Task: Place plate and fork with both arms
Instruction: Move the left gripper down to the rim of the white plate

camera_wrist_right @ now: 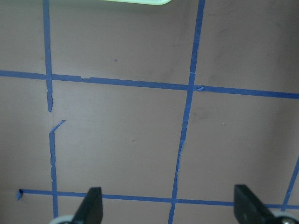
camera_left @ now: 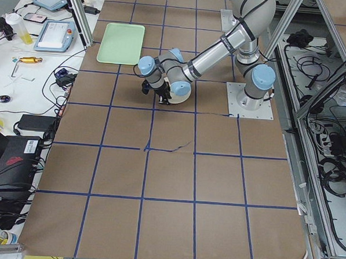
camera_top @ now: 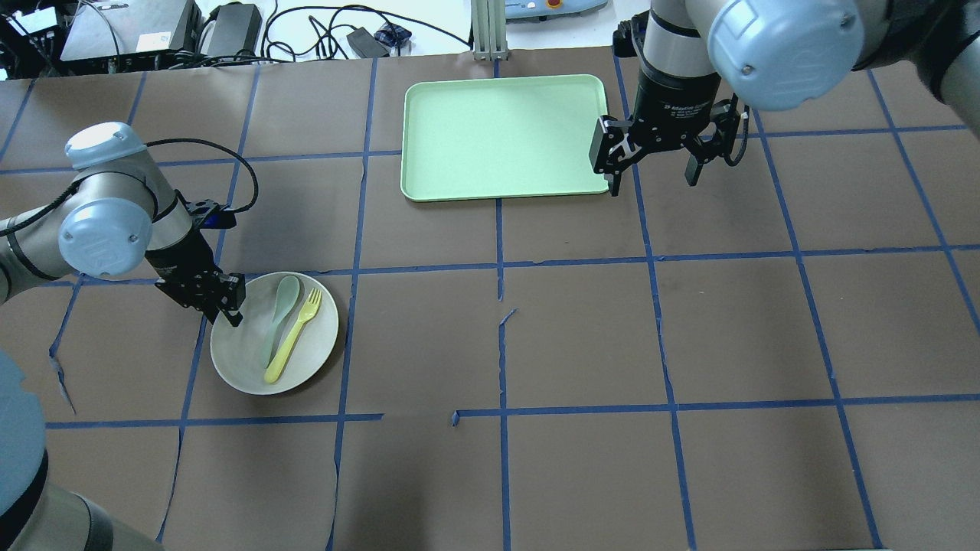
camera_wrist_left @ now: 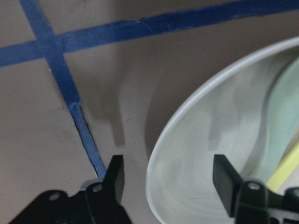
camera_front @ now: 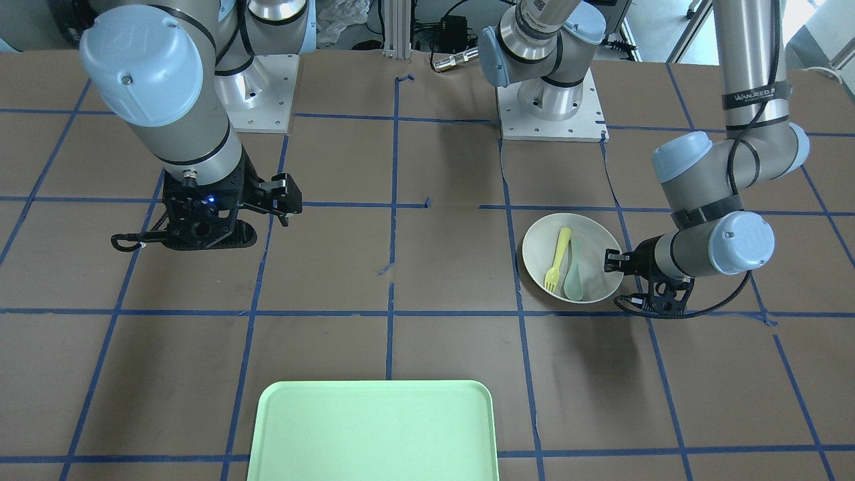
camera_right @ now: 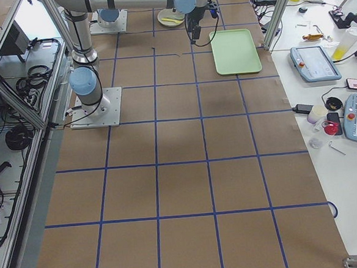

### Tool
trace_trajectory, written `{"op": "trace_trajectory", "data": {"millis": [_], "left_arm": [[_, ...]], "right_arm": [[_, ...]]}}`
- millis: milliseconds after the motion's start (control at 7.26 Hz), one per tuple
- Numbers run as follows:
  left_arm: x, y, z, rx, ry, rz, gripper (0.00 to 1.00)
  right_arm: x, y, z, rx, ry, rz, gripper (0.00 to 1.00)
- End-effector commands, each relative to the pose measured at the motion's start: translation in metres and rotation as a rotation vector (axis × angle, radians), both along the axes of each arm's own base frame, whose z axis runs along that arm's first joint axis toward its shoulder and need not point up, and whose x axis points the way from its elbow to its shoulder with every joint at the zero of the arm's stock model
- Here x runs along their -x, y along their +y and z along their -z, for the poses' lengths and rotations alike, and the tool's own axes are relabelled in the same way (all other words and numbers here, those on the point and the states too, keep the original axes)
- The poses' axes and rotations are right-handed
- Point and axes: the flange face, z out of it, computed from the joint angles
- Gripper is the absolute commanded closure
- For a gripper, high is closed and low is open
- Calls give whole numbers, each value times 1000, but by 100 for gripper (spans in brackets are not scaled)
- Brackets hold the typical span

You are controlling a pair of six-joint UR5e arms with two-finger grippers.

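The off-white plate (camera_top: 245,361) sits on the table at my left and also shows in the front view (camera_front: 591,234). The yellow fork (camera_top: 295,334) lies inside it next to a pale green spoon (camera_top: 277,315). My left gripper (camera_top: 222,304) is low at the plate's far-left rim and open. In the left wrist view (camera_wrist_left: 169,179) one finger is outside the rim (camera_wrist_left: 161,154) and one is inside the plate, with nothing clamped. My right gripper (camera_top: 652,176) is open and empty, hovering above the table just right of the tray.
A mint-green rectangular tray (camera_top: 501,138) lies at the far middle of the table, also seen in the front view (camera_front: 374,434). Blue tape lines grid the brown table top (camera_top: 582,337). The right wrist view shows bare table (camera_wrist_right: 121,140) and the tray's edge.
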Motion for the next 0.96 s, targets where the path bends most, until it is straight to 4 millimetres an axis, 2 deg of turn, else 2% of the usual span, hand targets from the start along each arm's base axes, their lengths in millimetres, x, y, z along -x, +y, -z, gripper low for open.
{"op": "trace_trajectory", "data": {"millis": [0, 275, 689, 826], "left_arm": [[-1, -1, 0, 3, -2, 2, 100], [-4, -13, -11, 47, -10, -1, 100], [-8, -39, -61, 83, 26, -21, 100], [-9, -44, -68, 80, 27, -26, 100]], "right_arm": [[0, 0, 0, 0, -1, -8, 0], [0, 1, 0, -3, 1, -9, 0], [1, 1, 0, -7, 4, -9, 0], [1, 1, 0, -7, 4, -9, 0]]}}
